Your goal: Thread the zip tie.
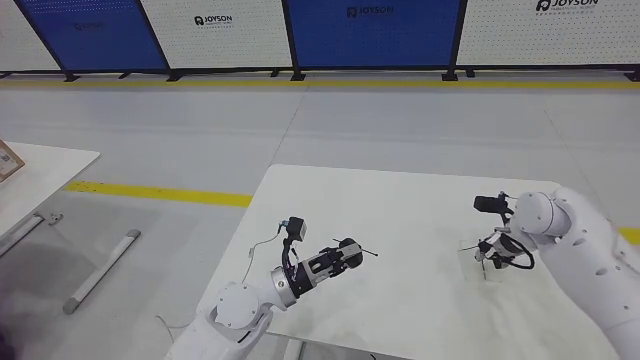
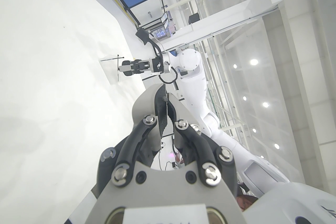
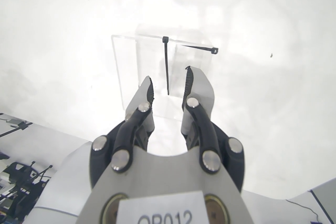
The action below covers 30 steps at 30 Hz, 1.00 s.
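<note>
The zip tie [image 3: 166,64] is held roughly level.

Zip ties [image 3: 166,64] on box [image 3: 125,72], box on table [image 1: 400,210], right side

Mostly hidden between the dark pads [image 2: 160,114] of the left gripper [image 2: 166,93]: a thin zip tie [image 2: 166,107], just a sliver showing. From above, a good length poking out, clear enough to recognise. Hard to make out the clear box [image 3: 126,72] too, with faint edges and a far side lost in white glare. From above, two other ties [image 1: 483,263] on it, just hair-thin marks. Near side of the table [image 1: 400,190] cut off by the picture's edge.
</note>
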Each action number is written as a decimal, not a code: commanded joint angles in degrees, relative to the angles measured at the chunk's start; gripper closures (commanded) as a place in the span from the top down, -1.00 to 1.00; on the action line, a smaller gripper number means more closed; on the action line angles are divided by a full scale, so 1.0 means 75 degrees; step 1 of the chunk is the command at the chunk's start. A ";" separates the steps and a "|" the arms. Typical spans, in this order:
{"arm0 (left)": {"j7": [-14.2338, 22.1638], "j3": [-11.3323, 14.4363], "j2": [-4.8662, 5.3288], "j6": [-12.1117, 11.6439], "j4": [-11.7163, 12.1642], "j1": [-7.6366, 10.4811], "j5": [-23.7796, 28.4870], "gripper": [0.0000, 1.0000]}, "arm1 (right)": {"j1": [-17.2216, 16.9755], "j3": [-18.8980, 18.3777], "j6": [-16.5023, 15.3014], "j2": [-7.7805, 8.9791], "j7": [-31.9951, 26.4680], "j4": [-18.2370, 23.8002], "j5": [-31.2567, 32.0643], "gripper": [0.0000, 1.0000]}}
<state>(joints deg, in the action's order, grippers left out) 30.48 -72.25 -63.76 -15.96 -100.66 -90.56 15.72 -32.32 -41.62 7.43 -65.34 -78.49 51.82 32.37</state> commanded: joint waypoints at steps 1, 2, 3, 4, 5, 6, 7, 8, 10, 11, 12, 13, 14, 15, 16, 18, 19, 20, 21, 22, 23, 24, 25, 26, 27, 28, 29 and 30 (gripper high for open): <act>0.0000 0.0000 0.0000 0.0000 0.0000 0.0000 0.0000 -1.00 | 0.0053 0.0060 -0.0020 -0.0054 0.0018 -0.0135 -0.0010 -0.38; 0.0000 0.0000 0.0000 0.0000 0.0000 0.0000 0.0000 -1.00 | 0.0082 0.0092 -0.0034 -0.0083 0.0024 -0.0203 -0.0014 -0.42; 0.0000 0.0000 0.0000 0.0000 0.0000 0.0000 0.0000 -1.00 | 0.0119 0.0132 -0.0057 -0.0122 0.0036 -0.0288 -0.0026 -0.42; 0.0000 0.0000 0.0000 0.0000 0.0000 0.0000 0.0000 -1.00 | 0.0146 0.0158 -0.0077 -0.0150 0.0045 -0.0351 -0.0039 -0.42; 0.0000 0.0000 0.0000 0.0000 0.0000 0.0000 0.0000 -1.00 | 0.0172 0.0183 -0.0104 -0.0178 0.0049 -0.0412 -0.0055 -0.46; 0.0000 0.0000 0.0000 0.0000 0.0000 0.0000 0.0000 -1.00 | 0.0204 0.0220 -0.0132 -0.0216 0.0056 -0.0485 -0.0072 -0.46; 0.0000 0.0000 0.0000 0.0000 0.0000 0.0000 0.0000 -1.00 | 0.0228 0.0248 -0.0150 -0.0244 0.0056 -0.0538 -0.0079 -0.46; 0.0000 0.0000 0.0000 0.0000 0.0000 0.0000 0.0000 -1.00 | 0.0253 0.0278 -0.0170 -0.0271 0.0047 -0.0588 -0.0080 -0.46; 0.0000 0.0000 0.0000 0.0000 0.0000 0.0000 0.0000 -1.00 | 0.0306 0.0336 -0.0189 -0.0331 0.0047 -0.0704 -0.0082 -0.44; 0.0000 0.0000 0.0000 0.0000 0.0000 0.0000 0.0000 -1.00 | 0.0327 0.0358 -0.0196 -0.0355 0.0038 -0.0757 -0.0084 -0.46; 0.0000 0.0000 0.0000 0.0000 0.0000 0.0000 0.0000 -1.00 | 0.0352 0.0379 -0.0184 -0.0378 0.0034 -0.0817 -0.0075 -0.46; 0.0000 0.0000 0.0000 0.0000 0.0000 0.0000 0.0000 -1.00 | 0.0379 0.0407 -0.0171 -0.0409 0.0045 -0.0882 -0.0065 -0.48; 0.0000 0.0000 0.0000 0.0000 0.0000 0.0000 0.0000 -1.00 | 0.0396 0.0425 -0.0176 -0.0432 0.0052 -0.0928 -0.0064 -0.50; 0.0000 0.0000 0.0000 0.0000 0.0000 0.0000 0.0000 -1.00 | 0.0414 0.0443 -0.0181 -0.0454 0.0058 -0.0976 -0.0061 -0.48; 0.0000 0.0000 0.0000 0.0000 0.0000 0.0000 0.0000 -1.00 | 0.0431 0.0459 -0.0186 -0.0475 0.0062 -0.1021 -0.0059 -0.50; 0.0000 0.0000 0.0000 0.0000 0.0000 0.0000 0.0000 -1.00 | 0.0469 0.0491 -0.0203 -0.0522 0.0073 -0.1118 -0.0059 -0.50; 0.0000 0.0000 0.0000 0.0000 0.0000 0.0000 0.0000 -1.00 | 0.0484 0.0502 -0.0211 -0.0541 0.0075 -0.1155 -0.0059 -0.50; 0.0000 0.0000 0.0000 0.0000 0.0000 0.0000 0.0000 -1.00 | 0.0501 0.0516 -0.0225 -0.0564 0.0078 -0.1200 -0.0060 -0.50; 0.0000 0.0000 0.0000 0.0000 0.0000 0.0000 0.0000 -1.00 | 0.0514 0.0524 -0.0237 -0.0581 0.0081 -0.1234 -0.0060 -0.50; 0.0000 0.0000 0.0000 0.0000 0.0000 0.0000 0.0000 -1.00 | 0.0524 0.0533 -0.0256 -0.0596 0.0077 -0.1265 -0.0058 -0.52; 0.0000 0.0000 0.0000 0.0000 0.0000 0.0000 0.0000 -1.00 | 0.0538 0.0547 -0.0291 -0.0615 0.0063 -0.1306 -0.0053 -0.54; 0.0000 0.0000 0.0000 0.0000 0.0000 0.0000 0.0000 -1.00 | 0.0548 0.0552 -0.0309 -0.0629 0.0066 -0.1337 -0.0052 -0.54; 0.0000 0.0000 0.0000 0.0000 0.0000 0.0000 0.0000 -1.00 | 0.0555 0.0555 -0.0328 -0.0641 0.0069 -0.1367 -0.0054 -0.54; 0.0000 0.0000 0.0000 0.0000 0.0000 0.0000 0.0000 -1.00 | 0.0562 0.0556 -0.0351 -0.0652 0.0074 -0.1398 -0.0056 -0.56; 0.0000 0.0000 0.0000 0.0000 0.0000 0.0000 0.0000 -1.00 | 0.0573 0.0554 -0.0385 -0.0665 0.0080 -0.1435 -0.0062 -0.58; 0.0000 0.0000 0.0000 0.0000 0.0000 0.0000 0.0000 -1.00 | 0.0580 0.0553 -0.0404 -0.0675 0.0085 -0.1459 -0.0063 -0.56; 0.0000 0.0000 0.0000 0.0000 0.0000 0.0000 0.0000 -1.00 | 0.0587 0.0553 -0.0417 -0.0684 0.0088 -0.1483 -0.0060 -0.56; 0.0000 0.0000 0.0000 0.0000 0.0000 0.0000 0.0000 -1.00 | 0.0596 0.0554 -0.0426 -0.0697 0.0087 -0.1510 -0.0055 -0.56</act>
<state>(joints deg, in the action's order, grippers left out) 30.48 -72.25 -63.76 -15.96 -100.66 -90.56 15.72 -27.91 -37.47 4.29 -70.50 -77.83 40.67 31.91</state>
